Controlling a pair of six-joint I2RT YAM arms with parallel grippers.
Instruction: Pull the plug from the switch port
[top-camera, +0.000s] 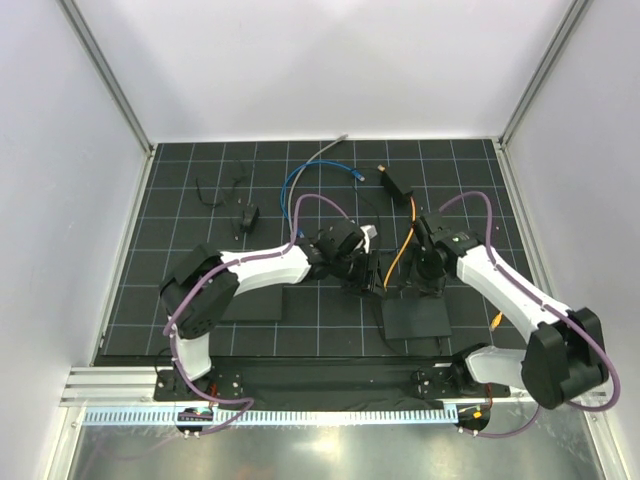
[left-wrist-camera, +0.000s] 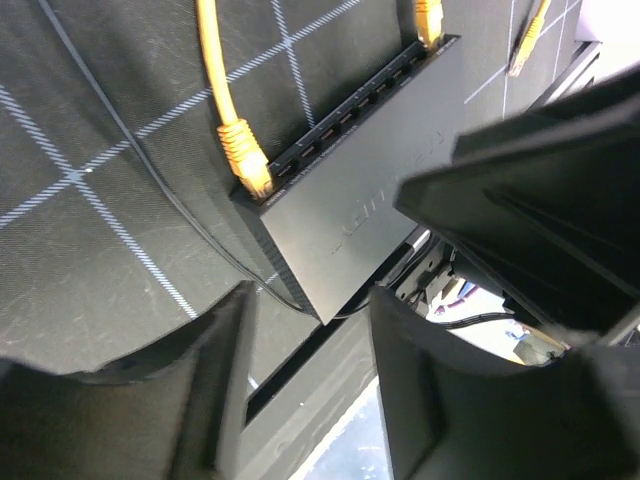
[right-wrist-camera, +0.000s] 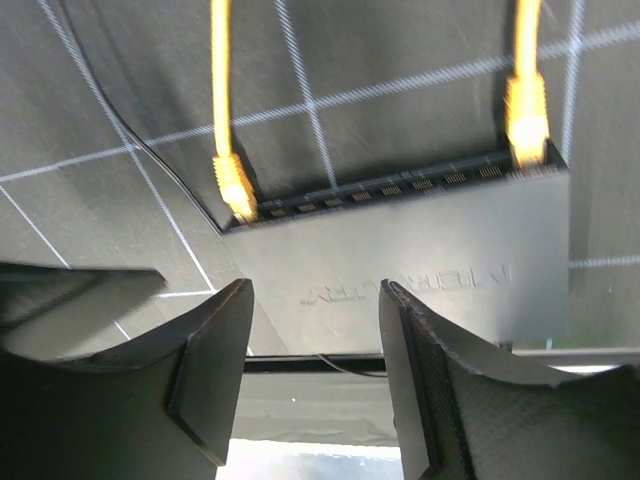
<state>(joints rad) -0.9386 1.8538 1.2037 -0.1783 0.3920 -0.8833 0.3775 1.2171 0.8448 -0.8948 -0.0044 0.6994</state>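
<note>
The switch (right-wrist-camera: 420, 270) is a small black box with a row of ports along its far edge; it also shows in the left wrist view (left-wrist-camera: 350, 190). One orange plug (right-wrist-camera: 233, 185) sits in the port at one end, also seen in the left wrist view (left-wrist-camera: 246, 158). A second orange plug (right-wrist-camera: 526, 115) sits in the port at the other end. My right gripper (right-wrist-camera: 315, 350) is open just above the switch's near edge, holding nothing. My left gripper (left-wrist-camera: 310, 390) is open over the switch's corner, holding nothing. In the top view the grippers (top-camera: 368, 270) (top-camera: 418, 272) are apart and the switch shows in front of the right one.
An orange cable (top-camera: 402, 248) runs back to a black connector (top-camera: 396, 184). A blue cable (top-camera: 298, 187), a grey cable (top-camera: 326, 151) and a tiny black block with thin wires (top-camera: 247, 217) lie further back. A flat black box lies near the left arm.
</note>
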